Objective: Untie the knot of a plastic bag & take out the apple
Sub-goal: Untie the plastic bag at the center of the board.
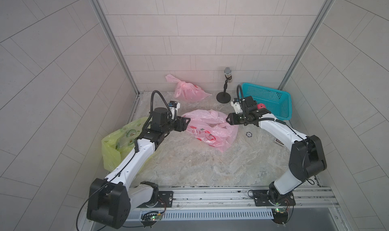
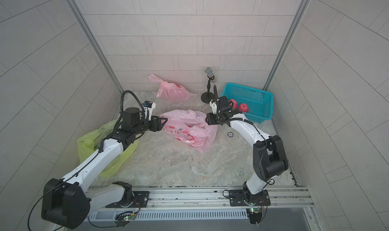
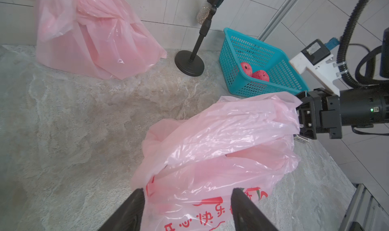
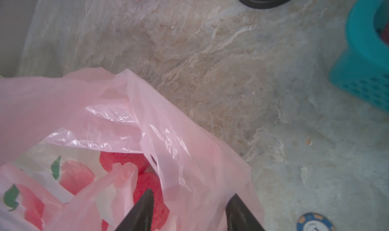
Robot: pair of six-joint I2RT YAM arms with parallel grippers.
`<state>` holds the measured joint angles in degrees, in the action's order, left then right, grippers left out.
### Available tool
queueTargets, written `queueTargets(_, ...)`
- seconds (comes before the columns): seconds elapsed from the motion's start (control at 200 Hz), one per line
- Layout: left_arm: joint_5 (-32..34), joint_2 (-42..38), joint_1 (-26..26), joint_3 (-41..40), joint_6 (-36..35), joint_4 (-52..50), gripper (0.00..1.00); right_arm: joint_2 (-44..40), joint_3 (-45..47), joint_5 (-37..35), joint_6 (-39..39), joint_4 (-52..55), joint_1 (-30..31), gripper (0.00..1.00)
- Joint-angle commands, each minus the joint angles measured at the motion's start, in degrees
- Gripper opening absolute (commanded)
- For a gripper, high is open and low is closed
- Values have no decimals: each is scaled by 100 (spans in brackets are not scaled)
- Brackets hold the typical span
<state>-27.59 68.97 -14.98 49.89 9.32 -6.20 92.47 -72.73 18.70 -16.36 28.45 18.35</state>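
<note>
From my console, I saw the crumpled pink plastic bag with red print (image 1: 210, 128) lying on the marble-patterned tabletop (image 1: 189, 162) between both arms. The left gripper (image 3: 187, 191) stood spread wide, its fingers either side of the bag's printed end without pinching it. The right gripper (image 4: 192, 192) was parted too, over the bag's loose mouth. Through that opening, just beside one finger, sat what looked like a red apple (image 4: 145, 183), partly veiled by film.

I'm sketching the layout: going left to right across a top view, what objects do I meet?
Yellow-green plastic bag, pink plastic bag by the back wall, black microphone stand, teal mesh basket.
</note>
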Motion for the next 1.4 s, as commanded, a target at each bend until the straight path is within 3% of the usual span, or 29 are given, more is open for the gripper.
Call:
queueTargets(0.0, -113, 352, -119, 507, -552, -602, 70, -210, -246, -379, 434, 620, 180, 67)
queueTargets(0.16, -37, -48, -131, 331, -531, -410, 71, -826, -62, -929, 400, 666, 557, 75)
queueTargets(0.225, 18, -307, -130, 136, -515, -104, 74, -1030, 56, -1070, 405, 595, 745, 76)
queueTargets(0.405, 62, -493, -132, 375, -697, -464, 81, -1185, -31, -1551, 477, 804, 1168, 77)
queueTargets(0.52, -20, -485, -140, 473, -753, -506, 84, -1070, 22, -1205, 434, 652, 1216, 76)
queueTargets(0.59, -148, -340, -233, 654, -832, -523, 100, -885, 30, -891, 432, 507, 1241, 76)
queueTargets(0.76, 167, 393, -700, 1442, -1583, -842, 100, -521, 166, -399, 553, -74, 1311, 77)
queueTargets(0.911, 303, 1156, -1174, 2195, -2338, -1253, 100, -179, 154, -58, 587, 36, 1378, 77)
queueTargets(1.031, 365, 1824, -1450, 2662, -2835, -1753, 100, -377, 440, 12, 513, 12, 1484, 68)
queueTargets(1.166, 685, 2234, -1653, 2803, -3217, -1906, 100, -752, 929, 48, 377, -79, 1558, 44)
queueTargets(1.291, 710, 2406, -1675, 2881, -3290, -1921, 98, -966, 1212, 19, 266, -154, 1598, 35)
queueTargets(1.391, 648, 2376, -1675, 2907, -3352, -2054, 95, -1018, 1278, -107, 260, -129, 1596, 34)
